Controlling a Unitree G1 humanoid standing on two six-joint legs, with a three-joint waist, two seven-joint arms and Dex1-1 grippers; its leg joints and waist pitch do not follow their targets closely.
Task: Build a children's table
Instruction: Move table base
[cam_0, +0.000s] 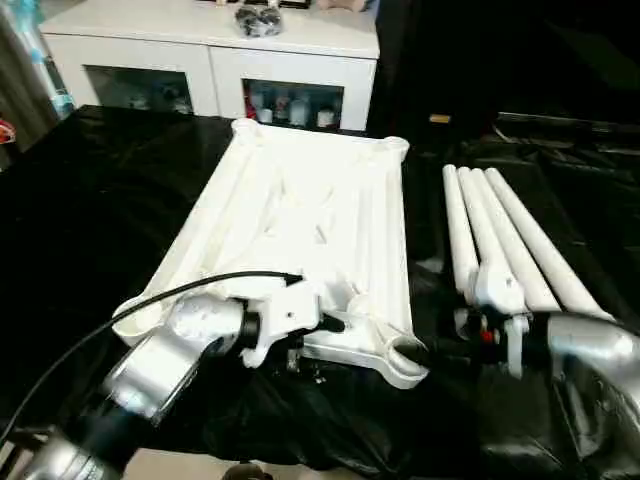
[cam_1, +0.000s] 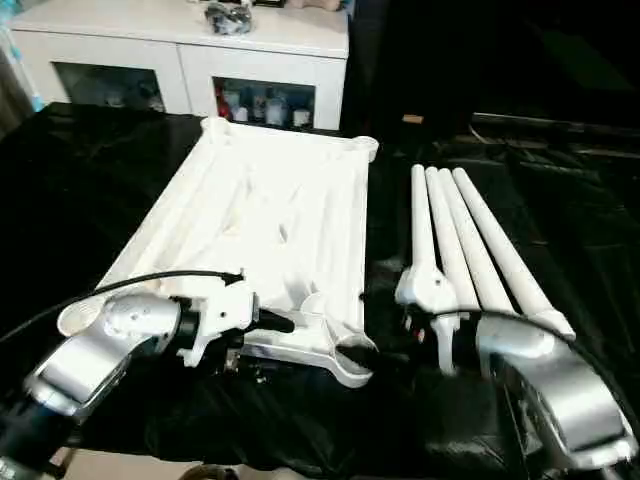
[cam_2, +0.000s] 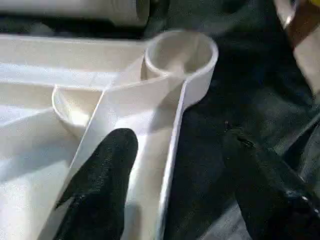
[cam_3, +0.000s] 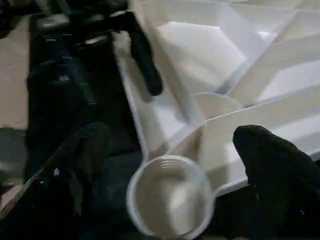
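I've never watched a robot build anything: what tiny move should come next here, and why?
Probably closing the left gripper on the near rim of the upside-down table top: its fingers straddle that edge beside the corner socket, while the legs lie loose alongside and the right gripper is open at that socket.

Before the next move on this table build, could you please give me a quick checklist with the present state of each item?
1. Table top lies underside up on the black cover: ok.
2. Near right corner socket is empty and faces up: ok.
3. Legs lie side by side beside the top, none fitted: ok.
4. Left gripper straddles the top's near edge, one finger inside the rim, one outside, jaws apart: ok.
5. Right gripper sits open around the same corner socket, holding nothing: ok.
6. Left gripper has a firm hold on the edge: not yet.
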